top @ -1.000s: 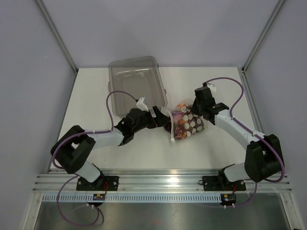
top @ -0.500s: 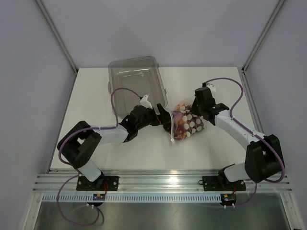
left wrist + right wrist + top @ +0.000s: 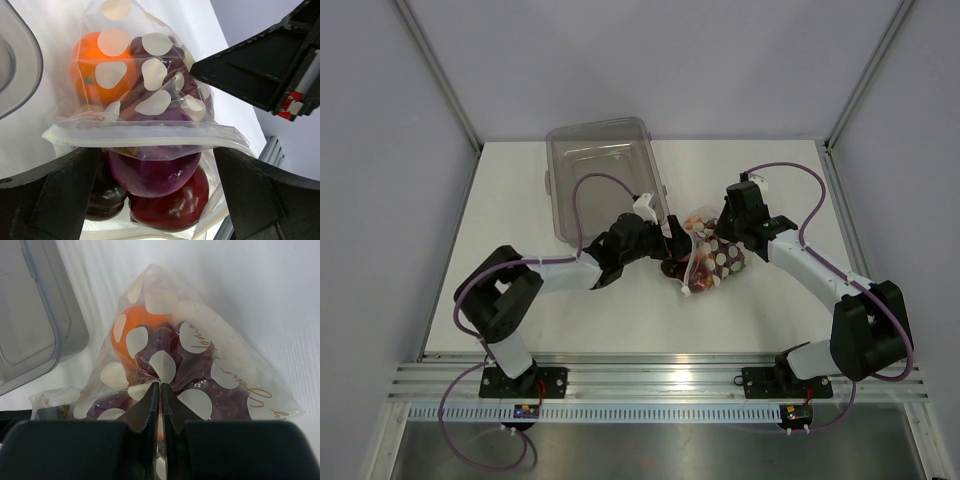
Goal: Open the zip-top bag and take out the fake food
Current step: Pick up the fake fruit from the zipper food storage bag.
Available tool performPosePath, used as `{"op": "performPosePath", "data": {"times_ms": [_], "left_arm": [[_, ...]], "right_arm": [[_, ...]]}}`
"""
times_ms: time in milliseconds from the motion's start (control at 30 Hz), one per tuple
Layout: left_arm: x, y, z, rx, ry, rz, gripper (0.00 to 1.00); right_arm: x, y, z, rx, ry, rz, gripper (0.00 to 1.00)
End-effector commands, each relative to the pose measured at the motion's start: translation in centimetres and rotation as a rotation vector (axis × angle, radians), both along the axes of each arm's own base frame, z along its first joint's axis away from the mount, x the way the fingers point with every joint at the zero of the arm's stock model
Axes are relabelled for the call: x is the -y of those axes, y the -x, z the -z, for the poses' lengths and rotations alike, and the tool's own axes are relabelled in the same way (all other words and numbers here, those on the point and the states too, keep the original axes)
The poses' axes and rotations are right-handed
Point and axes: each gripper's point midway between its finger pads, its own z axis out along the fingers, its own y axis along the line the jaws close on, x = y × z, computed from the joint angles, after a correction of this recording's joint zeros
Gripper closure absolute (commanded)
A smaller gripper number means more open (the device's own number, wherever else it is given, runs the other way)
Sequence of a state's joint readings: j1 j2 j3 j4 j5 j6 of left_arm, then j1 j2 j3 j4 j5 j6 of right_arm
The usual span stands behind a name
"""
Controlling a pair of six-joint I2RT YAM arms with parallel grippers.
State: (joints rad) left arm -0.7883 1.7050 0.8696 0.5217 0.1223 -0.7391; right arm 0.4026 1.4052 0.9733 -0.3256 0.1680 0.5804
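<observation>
The zip-top bag point(image 3: 713, 262) lies on the white desk point(image 3: 520, 200) just right of the middle of the overhead view, lower right of the clear bin point(image 3: 605, 170). It is a soft clear pouch with white dots, and its white zip strip faces left.

The left arm reaches from the lower left across the middle of the frame, its forearm low over the desk. The left hand point(image 3: 672, 243) sits at the bag's mouth. In the left wrist view this hand point(image 3: 160, 170) is spread wide, one dark finger at the lower left and one at the lower right, with the zip strip running across between them.

The fake food point(image 3: 155, 167) shows through the plastic: an orange piece at the upper left, a purple piece in the middle, a dark red one below it.

The right arm bends in from the lower right, wrist tipped down. The right hand point(image 3: 723, 240) has its fingers point(image 3: 151, 402) pressed together, pinching a fold of the bag's dotted film.
</observation>
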Motion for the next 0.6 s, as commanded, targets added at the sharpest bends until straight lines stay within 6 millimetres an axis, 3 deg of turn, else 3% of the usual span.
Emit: {"op": "performPosePath", "data": {"times_ms": [0,367,433,567], "left_arm": [[0.9,-1.0,-1.0,0.049,-0.016,0.005,0.01],[1.5,-1.0,0.7,0.044,-0.100,0.003,0.02],[1.4,-1.0,0.7,0.055,-0.107,0.004,0.05],[1.2,-0.7,0.0,0.082,-0.097,0.017,0.24]], "right_arm": [[-0.9,-0.4,-1.2,0.041,-0.044,-0.039,0.88],[-1.2,-0.4,-1.0,0.033,-0.056,-0.049,0.89],[-1.2,-0.3,-1.1,0.035,-0.056,-0.048,0.90],[-1.1,-0.4,-1.1,0.035,-0.057,-0.041,0.91]]}}
